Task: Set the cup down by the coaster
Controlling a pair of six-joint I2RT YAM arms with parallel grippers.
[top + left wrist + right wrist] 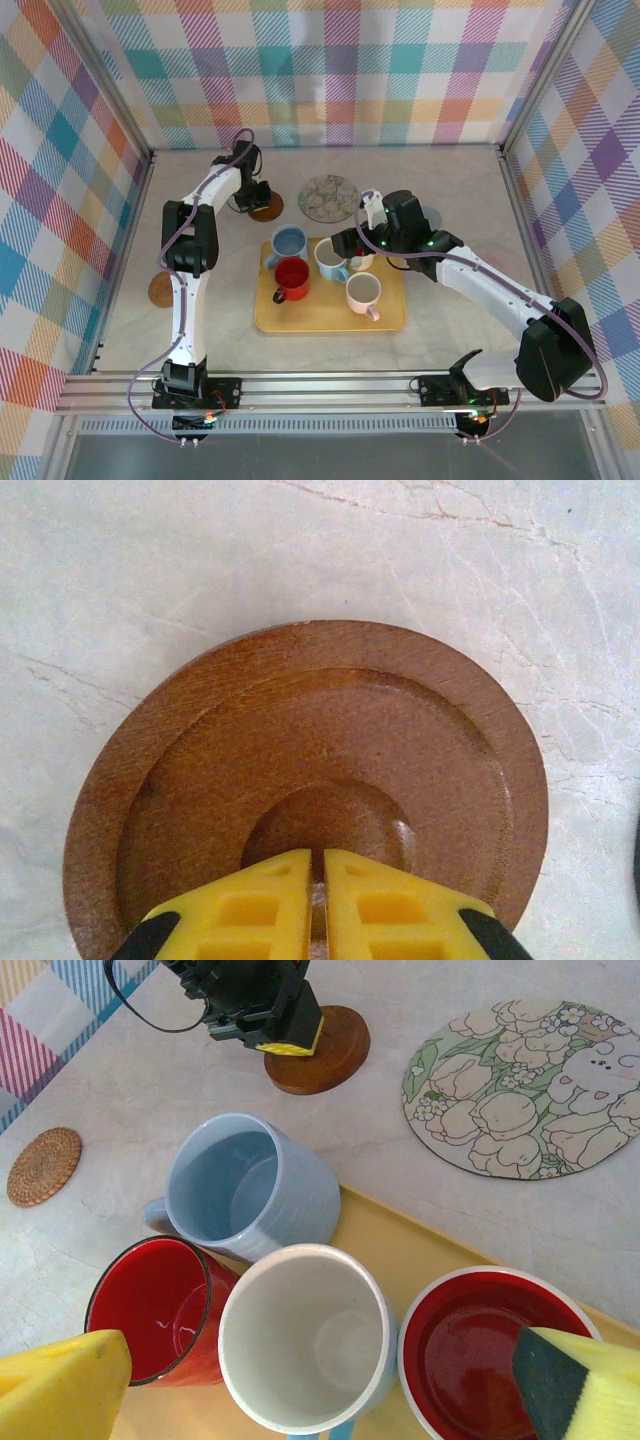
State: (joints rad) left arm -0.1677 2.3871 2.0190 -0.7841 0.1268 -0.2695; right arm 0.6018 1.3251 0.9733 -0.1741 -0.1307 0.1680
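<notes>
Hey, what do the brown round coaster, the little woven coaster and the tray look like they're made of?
Brown coaster: probably wood, reddish stain, slight sheen; grain streaks and turned rings show.
Woven coaster: looks like rattan or similar fibre, matte; concentric braided texture.
Tray: pale yellowish, smooth, possibly light wood or plastic; too plain to tell.

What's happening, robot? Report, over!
Left pincer shut over wooden coaster. Right pincer open above white cup on tray. Red cup and red-lined cup crowd it.
</notes>
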